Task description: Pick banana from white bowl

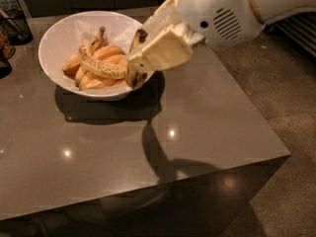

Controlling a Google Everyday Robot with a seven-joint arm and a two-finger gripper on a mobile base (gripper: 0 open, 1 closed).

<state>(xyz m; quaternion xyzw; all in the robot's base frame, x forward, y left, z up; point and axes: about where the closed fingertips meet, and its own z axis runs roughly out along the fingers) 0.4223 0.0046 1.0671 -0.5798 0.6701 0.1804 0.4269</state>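
The white bowl (59,38) stands at the back left of the grey table and holds several bananas. My gripper (134,65) is at the bowl's right rim, its cream fingers (160,53) shut on the banana (138,39). This slim speckled banana stands almost upright, its dark stem end up and its lower end (132,79) still inside the bowl against the rim. A more curved, densely freckled banana (101,68) lies on top of smooth orange-yellow bananas (98,81) in the bowl. The fingers hide the held banana's middle.
A black wire basket (15,23) and a dark object (4,65) stand at the table's far left. The table's right edge (247,98) drops to a speckled floor. A ribbed dark grille (296,28) is at the right behind my arm.
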